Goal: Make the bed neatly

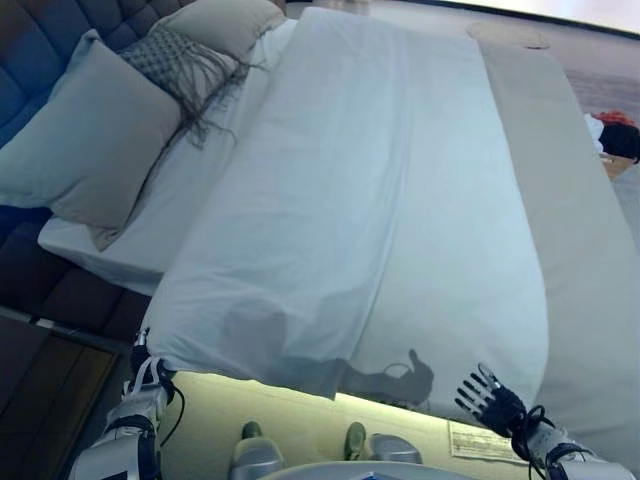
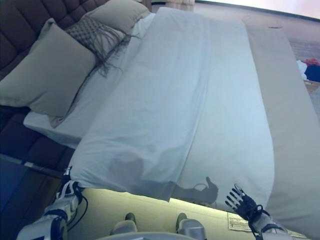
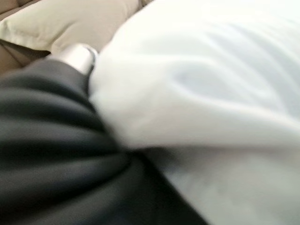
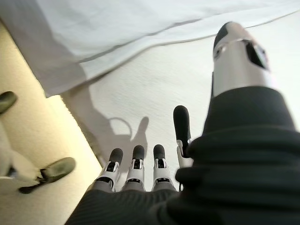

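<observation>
A white duvet (image 1: pixel 370 200) lies spread over the bed, its near edge hanging just past the mattress side (image 1: pixel 300 420). My left hand (image 1: pixel 142 385) is at the duvet's near left corner (image 1: pixel 150 348), which is drawn to a point at the hand. In the left wrist view the white cloth (image 3: pixel 187 84) bunches against the hand (image 3: pixel 75 56) and covers most of its fingers. My right hand (image 1: pixel 490 400) is open with fingers spread, over the bare white mattress near the duvet's edge and not touching it. It also shows in the right wrist view (image 4: pixel 136 164).
A large grey pillow (image 1: pixel 90 130), a patterned fringed cushion (image 1: pixel 175 60) and a beige pillow (image 1: pixel 225 20) lie by the dark tufted headboard (image 1: pixel 30 40). A beige cover (image 1: pixel 580 230) lies along the bed's right. A basket of clothes (image 1: pixel 618 135) stands beyond. A dark nightstand (image 1: pixel 40 380) is at lower left.
</observation>
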`<state>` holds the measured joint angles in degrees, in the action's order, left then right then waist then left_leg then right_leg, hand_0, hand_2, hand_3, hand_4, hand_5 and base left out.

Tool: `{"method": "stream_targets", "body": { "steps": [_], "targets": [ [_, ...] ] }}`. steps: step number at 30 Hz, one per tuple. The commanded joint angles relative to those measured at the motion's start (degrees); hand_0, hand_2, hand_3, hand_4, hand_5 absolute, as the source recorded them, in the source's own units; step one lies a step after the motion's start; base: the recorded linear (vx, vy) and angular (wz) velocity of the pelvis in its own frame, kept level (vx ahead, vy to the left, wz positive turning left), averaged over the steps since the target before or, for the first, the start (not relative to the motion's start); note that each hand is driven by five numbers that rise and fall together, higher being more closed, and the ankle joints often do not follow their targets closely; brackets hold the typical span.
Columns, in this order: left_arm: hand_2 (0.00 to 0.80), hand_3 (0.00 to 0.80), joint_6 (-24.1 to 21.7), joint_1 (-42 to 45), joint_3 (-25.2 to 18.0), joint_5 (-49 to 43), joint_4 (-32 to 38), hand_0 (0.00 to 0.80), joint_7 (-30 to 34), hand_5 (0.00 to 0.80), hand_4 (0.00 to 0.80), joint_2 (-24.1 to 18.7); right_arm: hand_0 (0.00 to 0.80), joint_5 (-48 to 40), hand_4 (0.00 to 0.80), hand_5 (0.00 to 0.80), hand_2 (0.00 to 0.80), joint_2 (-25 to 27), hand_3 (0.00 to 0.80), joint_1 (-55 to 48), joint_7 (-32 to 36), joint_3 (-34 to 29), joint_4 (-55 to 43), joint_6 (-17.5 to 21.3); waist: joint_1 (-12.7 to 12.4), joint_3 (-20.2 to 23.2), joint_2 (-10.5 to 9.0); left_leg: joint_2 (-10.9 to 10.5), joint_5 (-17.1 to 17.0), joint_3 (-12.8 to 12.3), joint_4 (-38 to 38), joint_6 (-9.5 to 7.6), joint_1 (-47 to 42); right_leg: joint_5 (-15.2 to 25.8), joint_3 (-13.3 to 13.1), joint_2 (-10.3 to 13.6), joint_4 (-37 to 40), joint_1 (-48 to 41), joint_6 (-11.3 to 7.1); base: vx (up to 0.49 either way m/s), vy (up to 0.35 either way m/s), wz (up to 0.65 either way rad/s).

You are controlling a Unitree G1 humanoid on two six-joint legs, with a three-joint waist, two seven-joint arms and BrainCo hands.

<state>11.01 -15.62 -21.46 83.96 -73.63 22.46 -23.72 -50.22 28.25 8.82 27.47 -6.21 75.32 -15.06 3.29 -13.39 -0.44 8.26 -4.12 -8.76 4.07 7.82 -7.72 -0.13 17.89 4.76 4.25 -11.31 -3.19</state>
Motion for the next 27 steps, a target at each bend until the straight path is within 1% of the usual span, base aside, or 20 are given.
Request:
{"method": "stream_targets", "body": {
  "steps": [1, 6, 9, 11, 15, 20, 21, 22, 23, 27],
  "targets": [
    [0.8, 0.8, -4.2, 9.2, -6.9, 3.2, -3.1, 0.8, 0.1, 0.8, 0.8, -7.0, 0.0, -0.7, 0.0, 0.0, 0.0, 2.2, 0.0, 1.2, 0.5, -0.7, 1.3, 0.3, -4.6, 3.3, 1.85, -0.7, 5.3, 0.7, -3.5, -0.42, -0.8, -0.7, -1.2, 5.9, -5.5, 4.0, -3.8, -0.015, 0.22, 0.03],
    [0.8, 0.8, -3.9, 10.1, -6.9, 2.4, -2.6, 0.8, -0.1, 0.8, 0.8, -7.8, 0.0, -1.0, 0.0, 0.0, 0.0, 1.7, 0.0, 1.1, 0.9, 0.6, 0.2, 1.1, -5.1, 2.8, 1.51, -1.8, 6.5, -0.1, -3.9, -1.49, -0.9, 0.5, -1.1, 7.3, -3.7, 3.5, -4.98, -0.036, 0.214, -0.1],
    [0.8, 0.8, -4.0, 10.0, -6.6, 2.1, 0.1, 0.8, -1.9, 0.8, 0.8, -7.8, 0.0, -1.5, 0.0, 0.0, 0.0, 1.6, 0.0, 0.8, 0.8, 0.6, -0.2, 0.9, -5.8, 2.7, 1.05, -2.5, 7.2, 0.0, -4.1, -2.1, -0.8, 1.4, -0.9, 8.2, -3.1, 3.5, -5.96, -0.04, 0.152, -0.02],
    [0.8, 0.8, -3.4, 9.9, -6.4, 1.8, 0.8, 0.8, -2.0, 0.8, 0.8, -8.3, 0.0, -1.7, 0.0, 0.0, 0.0, 1.4, 0.0, 0.8, 1.1, 0.7, -0.6, 0.8, -6.1, 2.4, 0.76, -2.9, 7.7, -0.3, -4.3, -2.6, -0.7, 2.2, -0.8, 8.9, -3.0, 3.9, -6.67, -0.052, 0.124, -0.01],
    [0.8, 0.8, -2.0, 9.1, -5.7, 1.4, 0.8, 0.8, -1.2, 0.8, 0.8, -9.0, 0.0, -1.7, 0.0, 0.0, 0.0, 0.3, 0.0, 0.9, 1.6, 1.2, -1.3, 1.3, -6.5, 1.9, 0.1, -3.5, 8.7, -1.2, -5.5, -3.47, 0.0, 3.3, -1.0, 10.5, -3.1, 5.1, -7.87, -0.061, 0.08, 0.0],
    [0.8, 0.8, -0.8, 7.6, -4.9, 1.1, -1.2, 0.8, -0.1, 0.8, 0.8, -9.0, 0.0, -1.5, 0.0, 0.0, 0.0, 0.0, 0.0, 1.2, 2.0, 1.3, -1.1, 1.5, -6.5, 1.7, -0.6, -4.0, 9.7, -2.0, -6.9, -4.17, 0.8, 4.0, -1.4, 11.5, -3.3, 6.1, -8.73, -0.054, 0.044, 0.0],
    [0.662, 0.662, -0.7, 7.4, -4.7, 0.9, -1.4, 0.662, -0.3, 0.662, 0.662, -8.9, 0.0, -1.4, 0.0, 0.0, 0.0, 0.1, 0.0, 1.3, 2.0, 1.3, -1.1, 1.3, -6.5, 1.7, -0.75, -4.1, 9.8, -2.2, -7.2, -4.25, 0.9, 4.1, -1.5, 11.6, -3.3, 6.1, -8.83, -0.038, 0.024, 0.02],
    [0.257, 0.257, -0.5, 7.3, -4.7, 0.7, -1.7, 0.257, -0.2, 0.257, 0.257, -8.8, 0.0, -1.3, 0.0, 0.0, 0.0, 0.1, 0.0, 1.3, 1.9, 1.2, -1.1, 1.2, -6.5, 1.6, -0.87, -4.1, 10.0, -2.4, -7.3, -4.33, 0.9, 4.2, -1.6, 11.7, -3.4, 6.2, -8.91, -0.035, 0.02, 0.02],
    [0.0, 0.0, -0.5, 7.2, -4.7, 0.7, -1.9, 0.0, -0.3, 0.0, 0.0, -8.7, 0.0, -1.2, 0.0, 0.0, 0.0, 0.1, 0.0, 1.3, 1.8, 1.1, -1.2, 1.1, -6.5, 1.6, -0.99, -4.1, 10.1, -2.5, -7.4, -4.4, 0.8, 4.3, -1.6, 11.8, -3.4, 6.2, -8.99, 0.0, 0.0, 0.0],
    [0.0, 0.0, -0.5, 7.0, -4.7, 0.7, -2.0, 0.0, -0.8, 0.0, 0.0, -8.2, 0.0, -0.6, 0.0, 0.0, 0.0, 0.0, 0.0, 1.0, 1.7, 0.8, -1.1, 0.9, -6.6, 1.7, -1.4, -4.0, 10.4, -2.8, -7.7, -4.57, 0.6, 4.4, -1.6, 11.9, -3.5, 6.1, -9.2, -0.02, 0.004, 0.05]
  ]
}}
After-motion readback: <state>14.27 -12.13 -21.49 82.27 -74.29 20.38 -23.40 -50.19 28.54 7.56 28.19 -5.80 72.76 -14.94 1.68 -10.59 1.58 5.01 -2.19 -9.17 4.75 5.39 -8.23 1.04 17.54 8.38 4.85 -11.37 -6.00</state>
